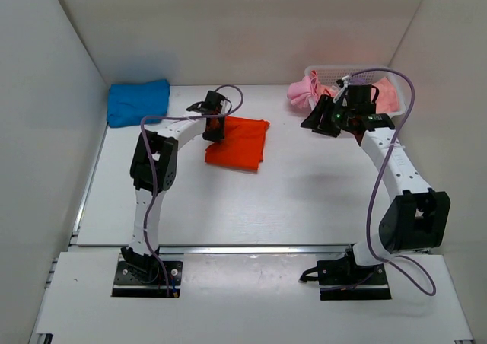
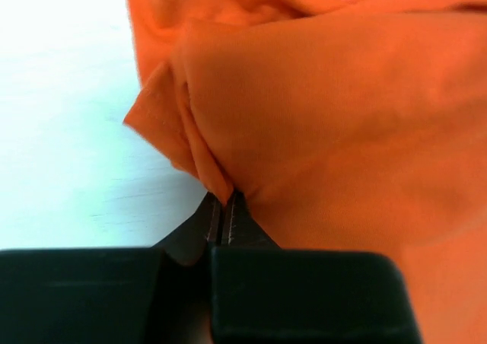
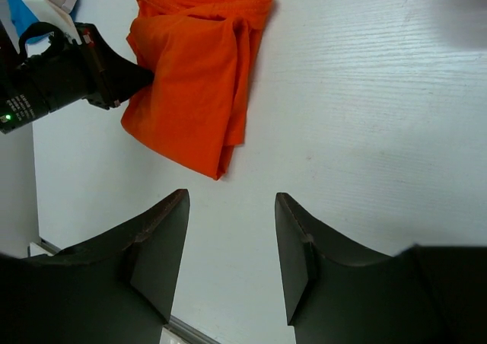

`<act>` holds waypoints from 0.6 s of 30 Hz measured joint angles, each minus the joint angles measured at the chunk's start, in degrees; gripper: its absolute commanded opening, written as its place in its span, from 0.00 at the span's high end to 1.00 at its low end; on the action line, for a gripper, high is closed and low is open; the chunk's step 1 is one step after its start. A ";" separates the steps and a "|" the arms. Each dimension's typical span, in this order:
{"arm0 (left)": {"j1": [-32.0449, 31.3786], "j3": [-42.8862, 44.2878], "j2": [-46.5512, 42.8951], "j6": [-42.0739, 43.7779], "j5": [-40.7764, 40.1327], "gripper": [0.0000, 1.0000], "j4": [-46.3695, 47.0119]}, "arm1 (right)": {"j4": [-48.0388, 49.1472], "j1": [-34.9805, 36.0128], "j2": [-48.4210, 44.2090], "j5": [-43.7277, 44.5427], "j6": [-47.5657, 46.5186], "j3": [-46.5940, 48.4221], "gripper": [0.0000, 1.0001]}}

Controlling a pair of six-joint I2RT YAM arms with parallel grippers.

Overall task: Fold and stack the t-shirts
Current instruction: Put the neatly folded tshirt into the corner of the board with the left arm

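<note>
Left wrist view showed your left gripper clamped on the orange shirt edge. The right gripper was jaws apart, blue shirt upper left.

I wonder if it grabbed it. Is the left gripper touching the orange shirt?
Touching. Left wrist view: the left gripper pinches a fold of the orange shirt.
</note>
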 measured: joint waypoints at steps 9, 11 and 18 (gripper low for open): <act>5.27 13.99 1.88 6.64 -12.79 1.00 -4.13 | 0.20 -0.70 -1.07 -0.48 -0.15 -0.46 0.53; 7.56 17.92 1.88 8.50 -14.97 1.00 -3.28 | 0.02 -1.05 -1.07 -0.44 -0.46 -0.44 0.53; 14.78 31.32 4.15 12.61 -16.83 1.00 -0.52 | -1.29 -0.79 -0.46 -0.26 -0.55 0.74 0.54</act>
